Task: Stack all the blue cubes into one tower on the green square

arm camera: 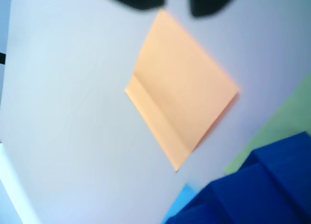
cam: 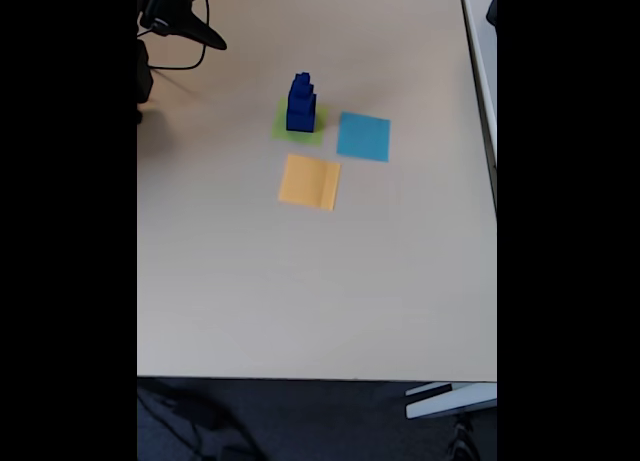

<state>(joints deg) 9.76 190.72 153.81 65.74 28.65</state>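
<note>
Several blue cubes (cam: 300,103) stand stacked in one stepped tower on the green square (cam: 283,129), largest at the bottom. In the wrist view the blue cubes (arm camera: 262,185) fill the lower right corner, blurred, with the green square (arm camera: 284,122) showing beside them. My gripper (cam: 195,31) is at the table's far left corner in the fixed view, well away from the tower. Its two dark fingertips show at the top of the wrist view, the gripper (arm camera: 176,8) shut with nothing between them.
An orange-yellow paper square (cam: 309,181) with one folded edge lies in front of the tower, and a cyan-blue paper square (cam: 363,136) lies to its right. A black cable (cam: 185,66) trails near the arm. The table's (cam: 320,291) near half is bare.
</note>
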